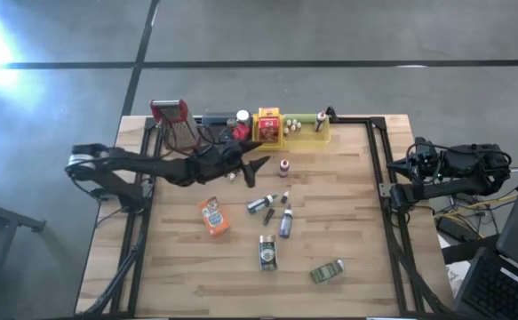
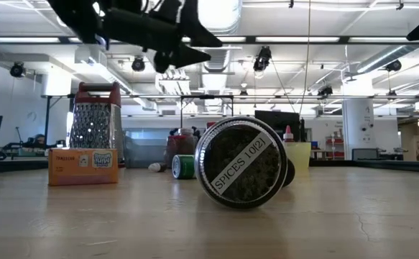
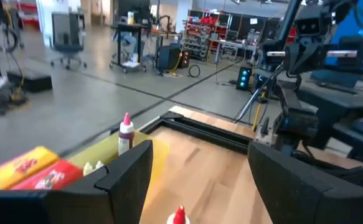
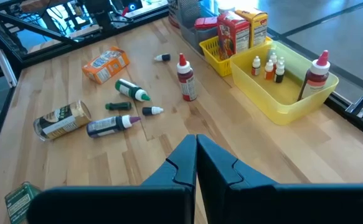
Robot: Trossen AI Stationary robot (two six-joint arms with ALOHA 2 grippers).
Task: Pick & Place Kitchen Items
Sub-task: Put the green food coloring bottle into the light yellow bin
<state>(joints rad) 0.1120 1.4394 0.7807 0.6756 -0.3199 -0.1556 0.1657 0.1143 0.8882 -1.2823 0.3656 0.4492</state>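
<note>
From above, my left gripper [image 1: 263,164] hangs with its jaws spread and empty, and the red-capped bottle [image 1: 283,167] stands upright just beside its tips at three o'clock.

Level with the table, the arm's dark underside, its open fingers and the tip of my right gripper show overhead.

Past my left wrist, the bottle's red cap [image 3: 179,215] pokes up between my fingers [image 3: 128,168].

My right gripper [image 4: 196,163], pressed together, waits well apart, so the left is nearer.
</note>
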